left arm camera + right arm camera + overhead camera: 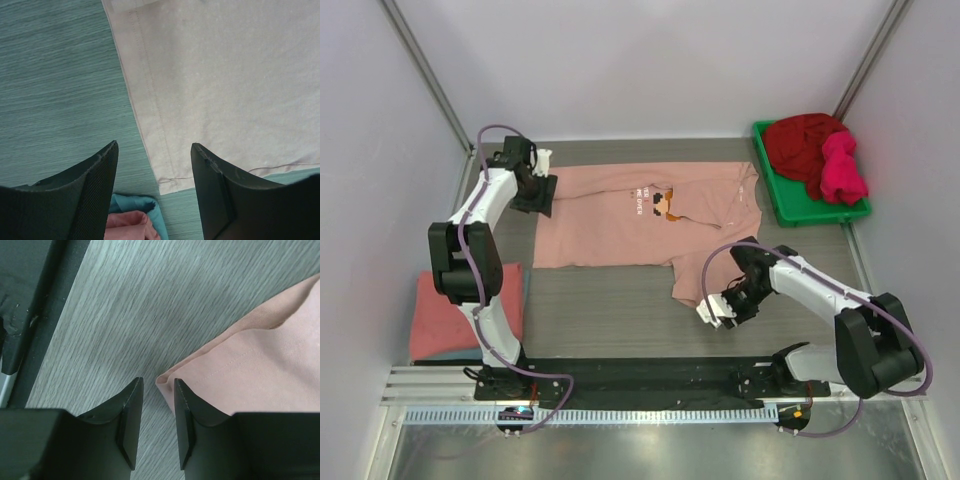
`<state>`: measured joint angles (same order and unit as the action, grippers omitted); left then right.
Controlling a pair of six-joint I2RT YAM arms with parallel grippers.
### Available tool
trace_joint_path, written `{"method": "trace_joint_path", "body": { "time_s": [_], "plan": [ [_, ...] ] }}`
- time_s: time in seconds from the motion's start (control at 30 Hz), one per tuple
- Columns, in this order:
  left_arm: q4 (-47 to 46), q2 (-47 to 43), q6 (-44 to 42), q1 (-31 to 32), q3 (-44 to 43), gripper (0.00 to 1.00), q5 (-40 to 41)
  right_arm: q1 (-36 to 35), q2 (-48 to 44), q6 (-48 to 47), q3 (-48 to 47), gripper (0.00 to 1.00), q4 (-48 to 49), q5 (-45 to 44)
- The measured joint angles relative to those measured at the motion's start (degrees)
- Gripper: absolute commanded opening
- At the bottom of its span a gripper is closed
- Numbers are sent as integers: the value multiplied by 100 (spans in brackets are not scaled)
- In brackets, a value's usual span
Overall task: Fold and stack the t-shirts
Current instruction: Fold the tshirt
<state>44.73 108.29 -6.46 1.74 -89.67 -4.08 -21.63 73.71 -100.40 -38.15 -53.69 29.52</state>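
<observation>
Left hand (155, 144) gapes wide, empty, over the pink t-shirt (225, 75) hem; right hand (158, 379), narrowly open, sits beside its corner.

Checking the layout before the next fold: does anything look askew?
The pink t-shirt is not flat: its right side is creased, and one corner trails out toward the right gripper. The shirts in the green bin lie heaped.

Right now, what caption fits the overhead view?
Left gripper and right gripper at opposite corners of a pink t-shirt; green bin behind.
</observation>
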Motion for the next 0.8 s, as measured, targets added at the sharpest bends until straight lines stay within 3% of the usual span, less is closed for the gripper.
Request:
{"method": "trace_joint_path", "body": {
  "time_s": [0.13, 0.33, 0.5, 0.73, 0.8],
  "plan": [
    [-2, 0, 0, -9, 66, 61, 2, -79, 188, 2, 0, 26, 149, -72],
    [50, -48, 7, -92, 404, 63, -33, -129, 291, 7, 15, 20, 297, -267],
    [350, -208, 9, -260, 599, 60, -199, -184, 79, 66, 168, 2, 485, -345],
    [931, -278, 0, -452, 750, 54, -461, -256, -214, 627, 208, 1, 643, -461],
    [1088, -236, 0, -463, 754, 48, -481, -284, -267, 767, 208, 2, 684, -487]
  ]
}}
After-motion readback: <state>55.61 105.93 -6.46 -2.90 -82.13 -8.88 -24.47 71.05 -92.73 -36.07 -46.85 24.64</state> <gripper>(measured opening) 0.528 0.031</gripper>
